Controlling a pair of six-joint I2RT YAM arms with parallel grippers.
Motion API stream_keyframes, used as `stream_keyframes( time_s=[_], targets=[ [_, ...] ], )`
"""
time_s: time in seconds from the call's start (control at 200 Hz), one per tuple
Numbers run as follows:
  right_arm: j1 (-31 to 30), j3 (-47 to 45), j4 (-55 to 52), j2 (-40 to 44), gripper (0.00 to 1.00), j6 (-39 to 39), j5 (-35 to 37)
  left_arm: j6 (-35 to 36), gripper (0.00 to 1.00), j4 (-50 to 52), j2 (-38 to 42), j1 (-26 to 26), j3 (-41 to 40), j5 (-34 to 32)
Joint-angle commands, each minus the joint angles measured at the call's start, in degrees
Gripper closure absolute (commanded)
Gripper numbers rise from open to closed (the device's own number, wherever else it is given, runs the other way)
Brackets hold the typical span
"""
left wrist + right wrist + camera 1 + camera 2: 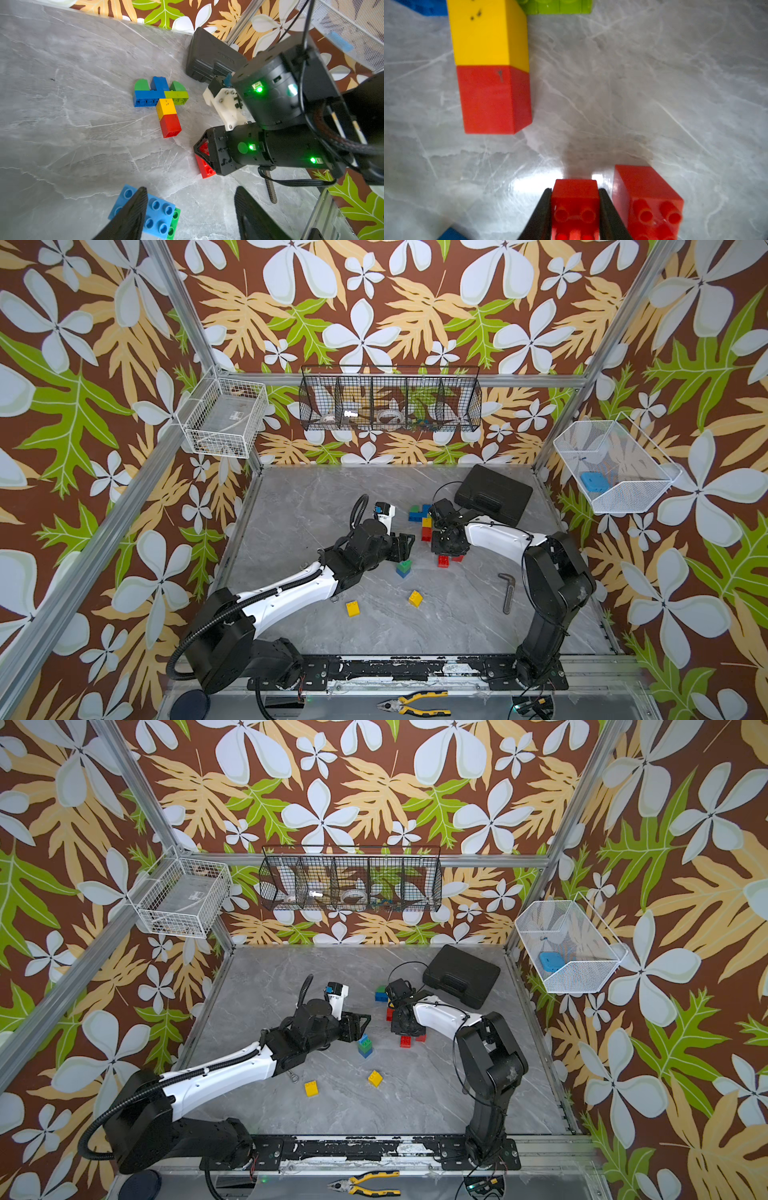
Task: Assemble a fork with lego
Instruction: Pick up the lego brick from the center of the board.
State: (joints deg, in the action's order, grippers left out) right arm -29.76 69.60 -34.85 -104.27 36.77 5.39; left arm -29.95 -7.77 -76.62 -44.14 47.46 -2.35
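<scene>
Got a red brick (575, 209) pinched in the right tool (574, 190), down at the worktop (654, 93) near the half-built fork (164, 99), with the left tool (191, 188) spread. Could snag the neighbouring red brick (648, 193), sitting just beside, on the lift.

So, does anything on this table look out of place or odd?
Nothing looks spilled or broken. Three non-lego items stand out: an L-shaped metal tool lies on the table beside the right arm, a black case sits at the far right corner, and yellow-handled pliers lie on the front ledge.

Black arms (291, 597) wear white shells, braided black cable (332, 135), green lights (259, 89).
</scene>
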Motion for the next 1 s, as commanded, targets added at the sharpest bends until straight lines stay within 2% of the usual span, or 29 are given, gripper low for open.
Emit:
stream_keyframes(
  time_s=[0.0,0.265,0.45,0.571,0.641,0.991],
  targets=[
    [-1.79,-0.61,-5.11,1.08,0.72,-7.09,-3.37,-0.35,0.31,-0.35,2.09,0.55,-1.30,-1.18],
    [-5.33,-2.14,-7.48,0.98,0.73,-10.07,-2.05,2.47,0.31,-2.84,4.60,-0.22,-5.00,4.00],
    [-5.32,-4.24,-6.38,0.64,0.72,-9.44,-2.39,3.31,0.31,-2.86,6.18,-2.86,-8.61,2.70],
    [-5.36,-4.51,-6.53,0.67,0.62,-8.91,-2.40,2.62,0.31,-2.71,6.15,-3.12,-9.77,2.51],
    [-5.34,-4.52,-6.80,0.96,0.59,-8.58,-2.23,2.70,0.31,-2.74,6.28,-3.15,-9.76,2.24],
    [-5.34,-4.69,-8.04,2.05,0.61,-8.08,-2.32,3.15,0.31,-2.34,4.75,-3.12,-8.17,1.72]
  ],
)
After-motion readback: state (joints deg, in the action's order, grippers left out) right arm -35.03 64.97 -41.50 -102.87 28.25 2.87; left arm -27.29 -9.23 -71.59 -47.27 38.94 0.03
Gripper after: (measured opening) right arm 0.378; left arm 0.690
